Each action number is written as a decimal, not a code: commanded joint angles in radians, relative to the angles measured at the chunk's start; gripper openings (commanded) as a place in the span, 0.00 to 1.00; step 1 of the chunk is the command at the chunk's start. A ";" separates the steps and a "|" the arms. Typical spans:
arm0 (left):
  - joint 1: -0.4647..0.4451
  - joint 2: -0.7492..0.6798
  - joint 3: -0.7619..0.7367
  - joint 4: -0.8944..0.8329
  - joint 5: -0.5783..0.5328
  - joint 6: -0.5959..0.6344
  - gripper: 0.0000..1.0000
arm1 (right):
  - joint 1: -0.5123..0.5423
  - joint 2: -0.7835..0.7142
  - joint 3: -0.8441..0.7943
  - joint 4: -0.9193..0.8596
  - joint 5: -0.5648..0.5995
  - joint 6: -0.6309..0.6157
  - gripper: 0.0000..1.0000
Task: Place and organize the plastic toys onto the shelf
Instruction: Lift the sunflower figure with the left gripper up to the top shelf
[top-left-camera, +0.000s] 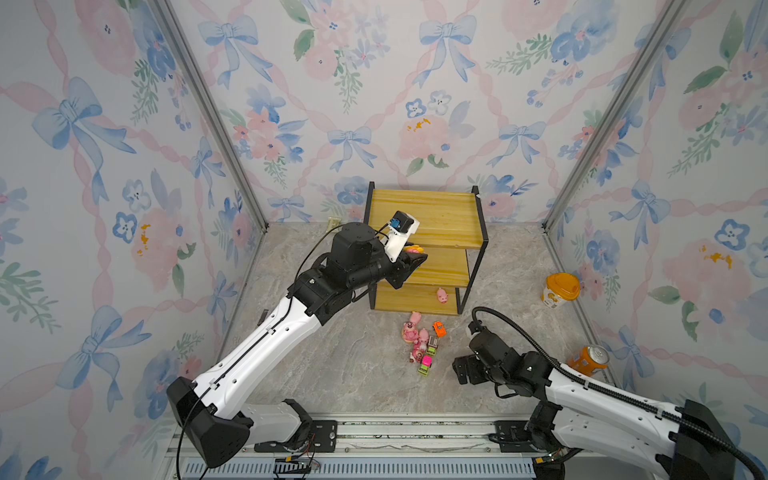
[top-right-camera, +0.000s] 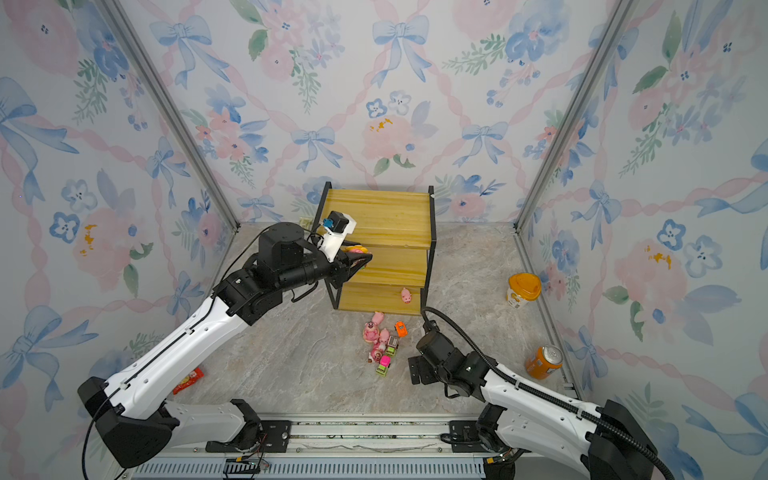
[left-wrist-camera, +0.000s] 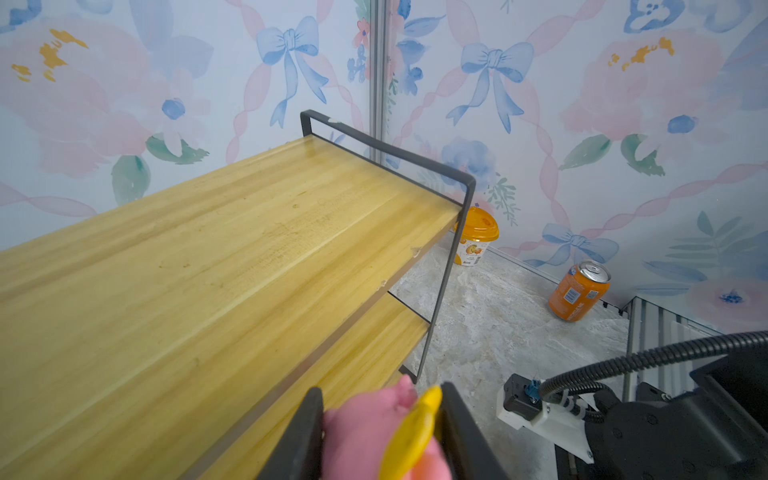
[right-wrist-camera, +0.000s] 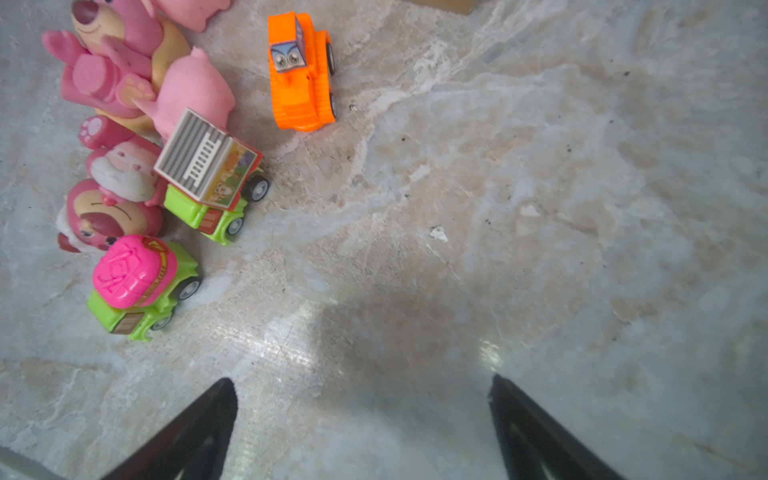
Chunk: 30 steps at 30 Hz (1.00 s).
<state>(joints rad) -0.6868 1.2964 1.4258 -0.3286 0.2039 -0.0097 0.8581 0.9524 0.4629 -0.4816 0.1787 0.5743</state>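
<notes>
Left claw (left-wrist-camera: 380, 413): closed narrowly on the sunflower bear (left-wrist-camera: 357, 436). The pink body and yellow ring sit between the two fingers, held near their tips. In both top views the bear hangs at the shelf (top-left-camera: 432, 216), just off the front edge of the top board and over the left end of the middle board. No contact with either board is visible. I cannot tell which board is the target.

Right claw (right-wrist-camera: 361, 384): jaws wide apart with nothing between them, hovering over bare desk (right-wrist-camera: 540, 208) beside the loose toys.

Toy positions:
- Shelved pig (top-left-camera: 441, 296) is on the bottom board, towards its right end.
- On the desk in front of the shelf, huddled and touching: a lying bear (right-wrist-camera: 110, 62), a second bear (right-wrist-camera: 108, 216), two loose pigs (right-wrist-camera: 195, 91), the red-green car (right-wrist-camera: 212, 174) and the pink-green car (right-wrist-camera: 137, 278).
- The orange car (right-wrist-camera: 301, 75) sits just apart from that group.

Risks from here (judgement):
- The tip grip lies partly on the thin ring, so the bear may pivot or slip out during the reach.
- A release this near a board's front edge could let the bear tumble to a lower tier or the desk.
- A finger or the wrist clipping the board edge or black frame could shove the shelf and topple the shelved pig.
- A release while tilted could leave the bear fallen over.
- A sideways approach by the right claw could scatter the cars, which roll.
</notes>
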 joint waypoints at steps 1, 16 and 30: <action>0.016 0.016 0.067 -0.009 0.015 0.042 0.04 | -0.013 0.005 0.022 -0.015 -0.006 -0.015 0.97; 0.135 0.202 0.330 -0.098 0.093 0.030 0.07 | -0.017 0.020 0.022 0.008 0.004 -0.020 0.97; 0.171 0.413 0.536 -0.132 0.262 -0.015 0.05 | -0.053 0.000 0.007 -0.001 0.012 -0.034 0.97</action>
<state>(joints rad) -0.5167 1.6894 1.9060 -0.4458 0.4164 -0.0090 0.8215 0.9688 0.4637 -0.4744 0.1799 0.5552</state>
